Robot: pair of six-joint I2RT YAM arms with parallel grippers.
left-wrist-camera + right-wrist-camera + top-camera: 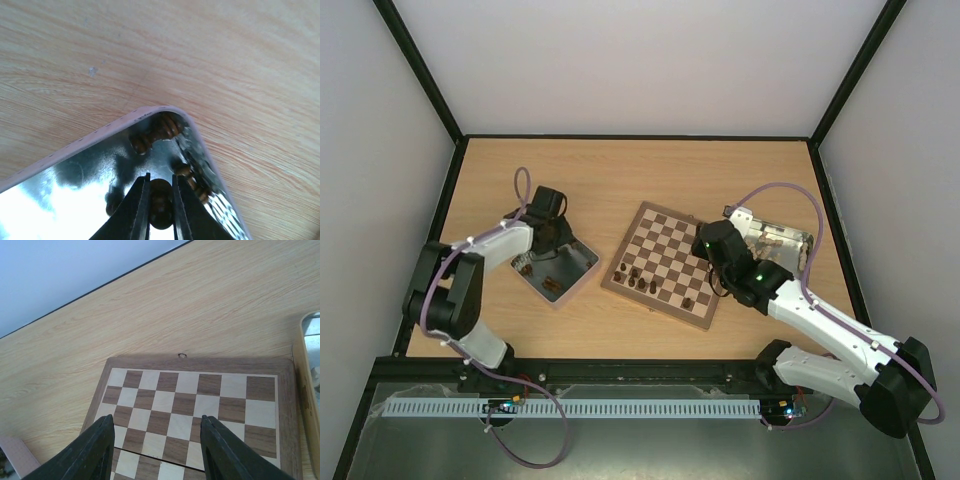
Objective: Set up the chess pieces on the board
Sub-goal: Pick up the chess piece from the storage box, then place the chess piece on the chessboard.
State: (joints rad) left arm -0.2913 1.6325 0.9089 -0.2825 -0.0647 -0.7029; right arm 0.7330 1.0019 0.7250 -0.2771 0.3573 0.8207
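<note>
A dark chess piece [160, 205] sits on the shiny floor of the left tray [95, 137], near one of its corners. It is squarely between the left fingers [144, 192], which have closed in on it from both sides so that the piece fills the narrow gap. Just beyond the fingertips another piece [156, 131] lies on its side in the corner, and one more [192, 181] lies along the wall to one side. From above, this tray sits on the tabletop [620, 170] just beside the left corner of the board [665, 250]. A handful of dark chess pieces [638, 278] stand along the board's near rows, and the rest of its squares are bare. The right fingers [110, 432] hang over the right part of the board, spread wide and holding nothing. In the wrist view only empty squares show in the gap between them. A second tray [798, 240] lies just beside the board's right edge, behind the right arm.
</note>
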